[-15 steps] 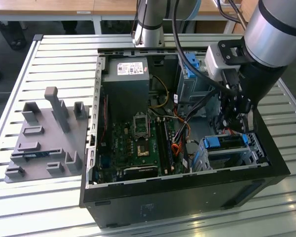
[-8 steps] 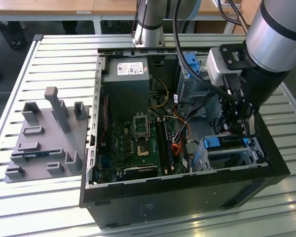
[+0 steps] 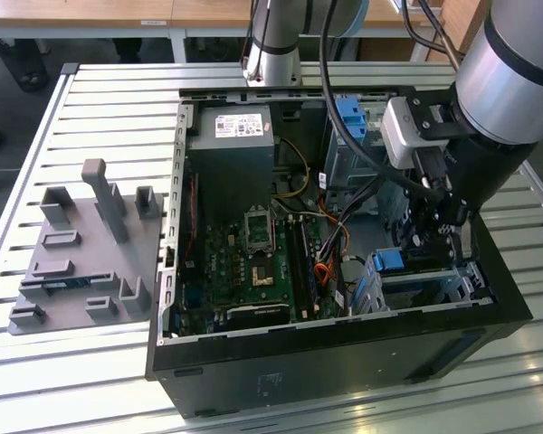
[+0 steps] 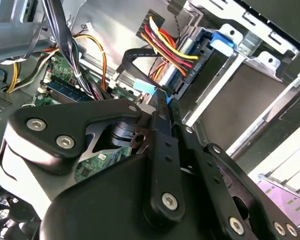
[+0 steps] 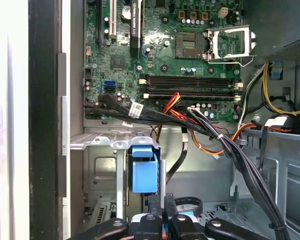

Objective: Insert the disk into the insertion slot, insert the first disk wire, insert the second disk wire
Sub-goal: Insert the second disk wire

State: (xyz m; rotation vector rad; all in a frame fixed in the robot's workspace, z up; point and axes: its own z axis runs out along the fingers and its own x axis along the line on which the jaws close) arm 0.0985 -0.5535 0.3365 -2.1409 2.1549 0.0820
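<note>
**Desk:** Where does my arm stand over the open computer case (image 3: 344,334)?

**Operator:** I have the gripper (image 3: 442,228) lowered into the case at the exterior view's right, just above the insertion slot (image 3: 425,287), the low silver cage in the near corner; the taller grey cage (image 3: 353,145) with its blue latch (image 3: 351,116) sits farther back, well apart from the fingers.

**Desk:** And the disk?

**Operator:** The disk (image 4: 225,100) lies inside the slot, its blue carrier (image 4: 224,39) showing at the cage's end in the second wrist view; the same blue tab (image 5: 144,171) stands upright just beyond my fingertips (image 5: 162,202) in the first wrist view.

**Desk:** What has the claw got?

**Operator:** The jaws are drawn nearly together on a thin black cable with a light-blue connector (image 4: 146,88); that connector sits just beside the disk's edge, where a red, yellow and black wire bundle (image 4: 167,42) already meets a black plug (image 4: 192,67); whether the blue connector is seated I cannot tell.

**Desk:** Anything else in shot?

**Operator:** The green motherboard (image 5: 170,50) beyond the cage; a grey fixture plate (image 3: 86,258) on the slatted table (image 3: 118,99) at the exterior view's left.
</note>
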